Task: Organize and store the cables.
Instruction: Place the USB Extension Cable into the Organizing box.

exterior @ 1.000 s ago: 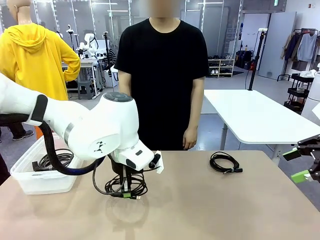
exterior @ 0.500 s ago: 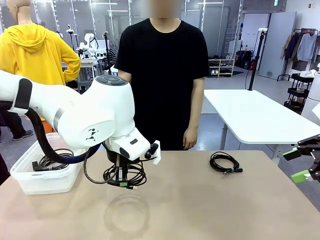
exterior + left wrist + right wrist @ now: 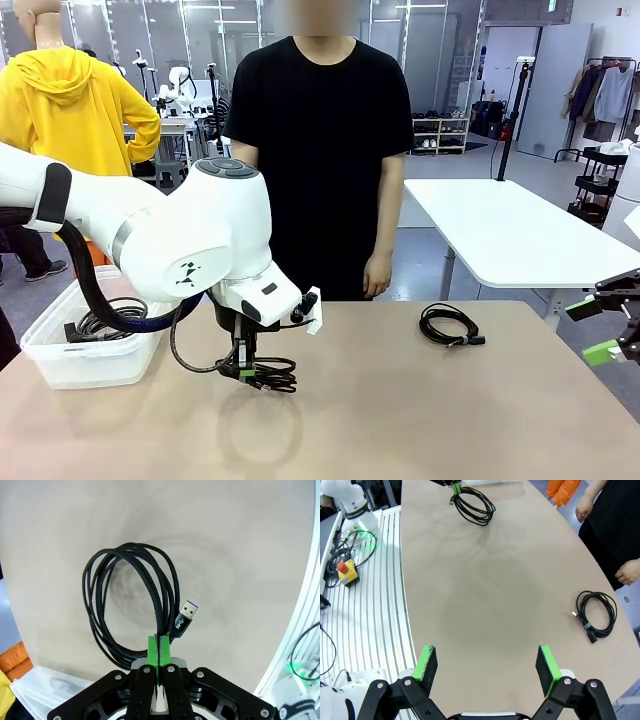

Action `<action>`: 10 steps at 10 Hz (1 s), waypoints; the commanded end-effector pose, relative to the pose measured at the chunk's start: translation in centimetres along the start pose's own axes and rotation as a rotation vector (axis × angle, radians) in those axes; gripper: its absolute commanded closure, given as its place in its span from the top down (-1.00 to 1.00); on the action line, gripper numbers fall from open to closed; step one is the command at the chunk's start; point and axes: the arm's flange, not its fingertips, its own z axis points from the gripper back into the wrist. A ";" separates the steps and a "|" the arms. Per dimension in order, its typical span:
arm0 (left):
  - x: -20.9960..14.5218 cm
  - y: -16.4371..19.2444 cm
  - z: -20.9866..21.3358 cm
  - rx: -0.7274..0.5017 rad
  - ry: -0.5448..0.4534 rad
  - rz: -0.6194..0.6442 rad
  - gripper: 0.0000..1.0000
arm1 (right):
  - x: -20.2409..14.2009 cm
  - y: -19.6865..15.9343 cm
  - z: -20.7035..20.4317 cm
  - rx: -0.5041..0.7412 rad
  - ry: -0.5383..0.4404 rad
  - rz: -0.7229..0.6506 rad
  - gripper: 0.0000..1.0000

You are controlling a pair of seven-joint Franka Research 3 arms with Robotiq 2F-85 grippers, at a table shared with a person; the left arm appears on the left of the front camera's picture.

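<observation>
My left gripper (image 3: pixel 247 372) is shut on a strand of a black cable coil (image 3: pixel 270 376) and holds it just above the tabletop, with its shadow below. In the left wrist view the green pads (image 3: pixel 159 642) pinch the coil (image 3: pixel 132 546), and a USB plug hangs beside them. A second coiled cable (image 3: pixel 449 325) lies on the table at the far right, also seen from the right wrist (image 3: pixel 596 614). Another cable (image 3: pixel 105 318) lies inside the clear bin (image 3: pixel 75 365) on the left. My right gripper (image 3: pixel 486 664) stands open and holds nothing, at the table's right edge (image 3: pixel 593 330).
A person in a black shirt stands at the far side, hands down (image 3: pixel 378 278). The clear bin sits at the table's left edge, close behind my left arm. A white table (image 3: pixel 510 235) stands behind on the right.
My left gripper has closed tight on the coil and raised it off the table. The coil has swung from a round face-on loop to a flatter one. The right arm has not moved.
</observation>
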 end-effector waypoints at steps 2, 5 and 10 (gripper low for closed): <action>-0.8 0.3 0.8 0.030 -0.003 0.004 -0.98 | 0.1 -0.1 0.1 0.001 -0.011 0.006 1.00; -5.0 1.6 5.6 0.108 -0.082 -0.006 -0.98 | 0.1 -0.1 0.1 0.001 -0.011 0.006 1.00; -19.2 5.3 13.5 0.261 -0.111 -0.046 -0.98 | 0.1 -0.1 0.1 0.001 -0.011 0.006 1.00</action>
